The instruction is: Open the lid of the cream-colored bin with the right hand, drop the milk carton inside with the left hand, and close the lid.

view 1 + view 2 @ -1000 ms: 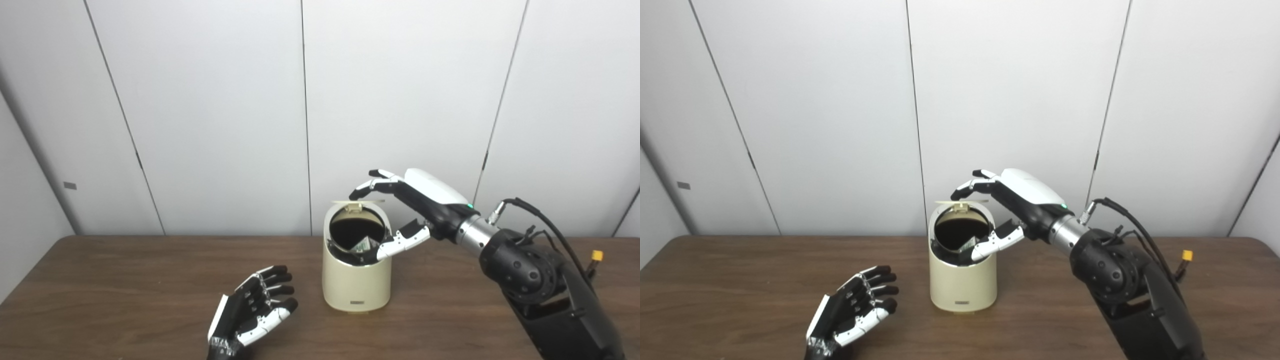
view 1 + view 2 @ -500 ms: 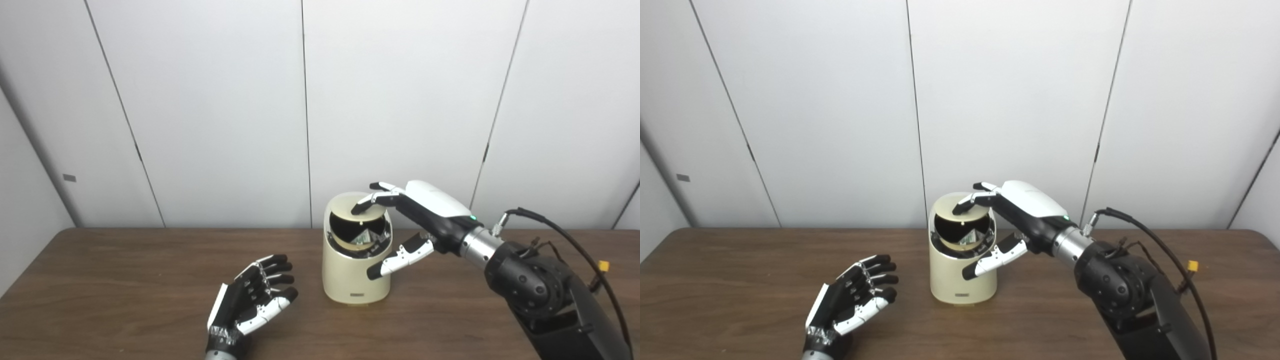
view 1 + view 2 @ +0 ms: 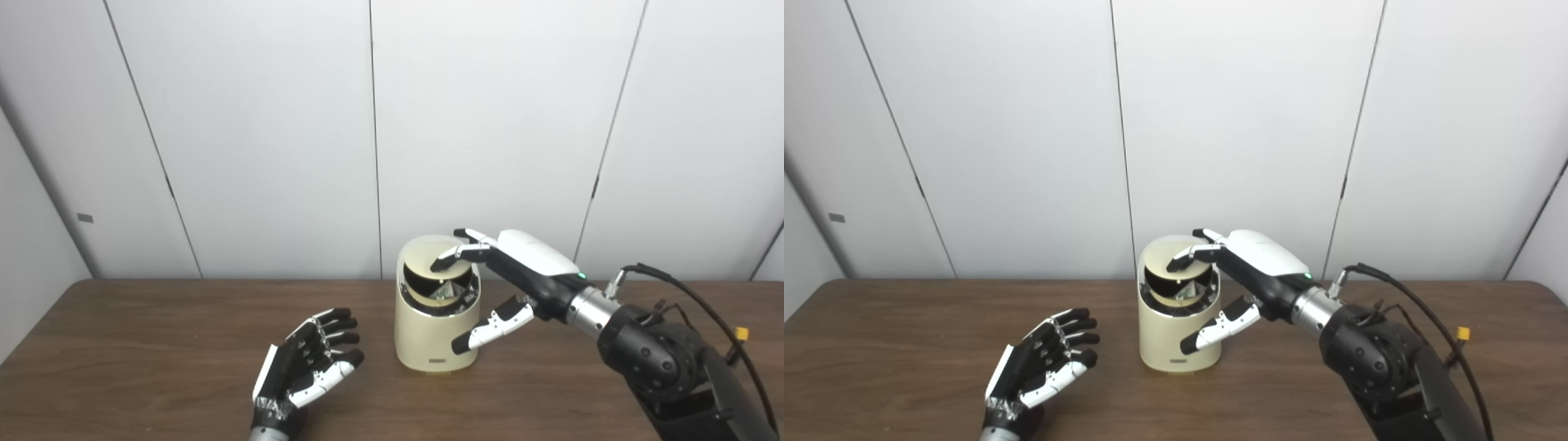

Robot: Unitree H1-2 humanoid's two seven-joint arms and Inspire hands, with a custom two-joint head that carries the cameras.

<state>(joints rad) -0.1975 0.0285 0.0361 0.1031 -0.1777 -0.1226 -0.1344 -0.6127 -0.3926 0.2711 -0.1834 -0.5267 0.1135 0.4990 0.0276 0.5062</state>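
Closing step: right hand (image 3: 520, 278) is over the cream bin (image 3: 436, 331), fingertips (image 3: 442, 263) resting on top of the lid (image 3: 429, 264), thumb hanging in front of the bin wall, gripping nothing. Lid is tilted, part-open; dark gap below it faces the camera. Milk carton (image 3: 446, 289) is inside, only a corner visible through the gap. Bin sits mid-table toward the back edge. Lid lies straight under the fingers, so the push goes down and forward. Left hand (image 3: 309, 361) spread, empty, palm up near the front edge, well apart from the bin
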